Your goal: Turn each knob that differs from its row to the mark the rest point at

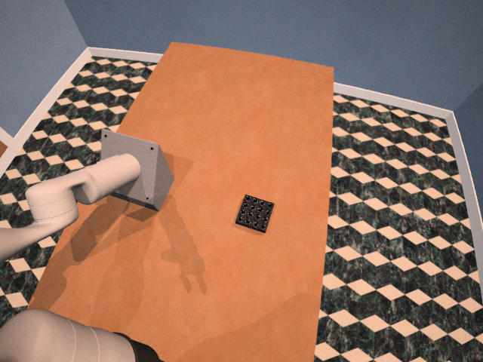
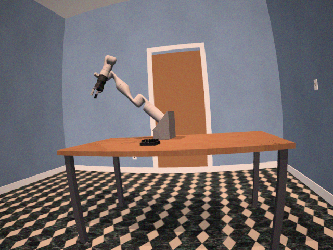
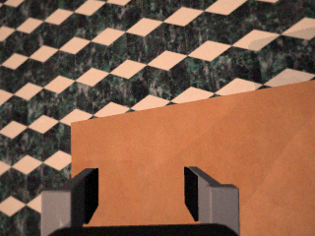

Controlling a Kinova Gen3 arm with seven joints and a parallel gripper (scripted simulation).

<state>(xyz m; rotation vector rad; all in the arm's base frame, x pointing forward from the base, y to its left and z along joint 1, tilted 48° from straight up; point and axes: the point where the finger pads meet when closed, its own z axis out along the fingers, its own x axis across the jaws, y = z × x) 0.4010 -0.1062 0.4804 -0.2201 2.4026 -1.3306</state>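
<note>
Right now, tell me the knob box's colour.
Black; the knob box shows best in the top view.

orange wooden table (image 1: 241, 117) on four dark legs, over a checkered floor (image 1: 394, 187). on it, two things: a grey wedge-shaped mount (image 1: 150, 171) toward 9 o'clock in the top view, and a black knob box (image 1: 254, 213) a little toward 4 o'clock of the centre, flat on the top. well apart from each other. knob marks too small to read.

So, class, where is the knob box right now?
In the top view the knob box stands on the table, right of the grey arm mount.
</note>
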